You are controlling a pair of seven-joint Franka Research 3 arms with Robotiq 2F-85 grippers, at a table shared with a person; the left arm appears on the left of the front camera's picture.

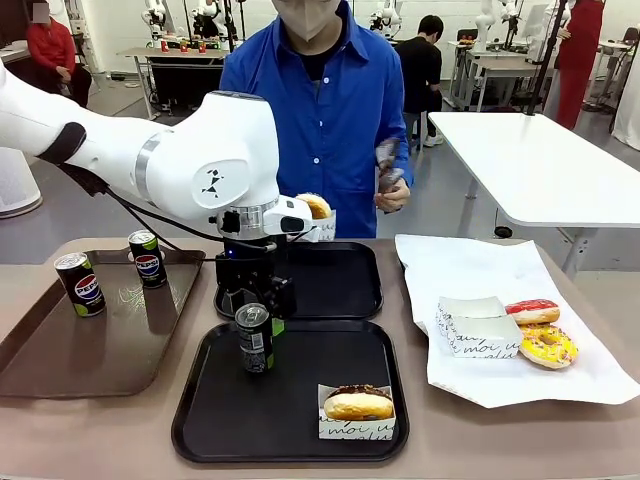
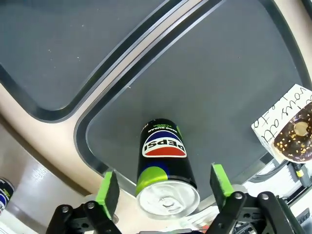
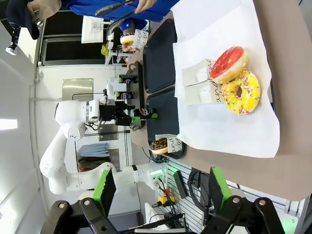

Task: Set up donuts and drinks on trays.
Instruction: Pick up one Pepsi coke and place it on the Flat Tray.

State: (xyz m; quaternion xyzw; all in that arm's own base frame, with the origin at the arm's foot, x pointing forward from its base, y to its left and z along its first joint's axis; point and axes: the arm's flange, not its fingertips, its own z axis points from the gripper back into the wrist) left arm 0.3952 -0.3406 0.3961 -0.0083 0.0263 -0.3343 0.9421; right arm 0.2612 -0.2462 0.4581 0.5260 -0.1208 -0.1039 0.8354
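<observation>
A Pepsi can (image 1: pixel 255 342) stands upright on the near black tray (image 1: pixel 210 420). My left gripper (image 1: pixel 255 300) hangs over it, open, with its green pads (image 2: pixel 108 187) on either side of the can's (image 2: pixel 163 165) top and a gap on both sides. A chocolate donut (image 1: pixel 358 402) in its sleeve lies on the same tray, front right. Beyond the far edge of the far black tray (image 1: pixel 340 285) a person holds a golden donut (image 1: pixel 317 206) in a sleeve. My right gripper (image 3: pixel 162 187) is open and holds nothing, above the table's right end.
Two more cans (image 1: pixel 80 283) (image 1: pixel 148 258) stand on the brown tray (image 1: pixel 60 360) at left. White paper (image 1: pixel 470 270) at right holds a pink donut (image 1: pixel 532 311), a yellow donut (image 1: pixel 547 346) and an empty sleeve (image 1: pixel 475 325). The person's hand (image 1: pixel 392 195) holds tongs beyond the far tray.
</observation>
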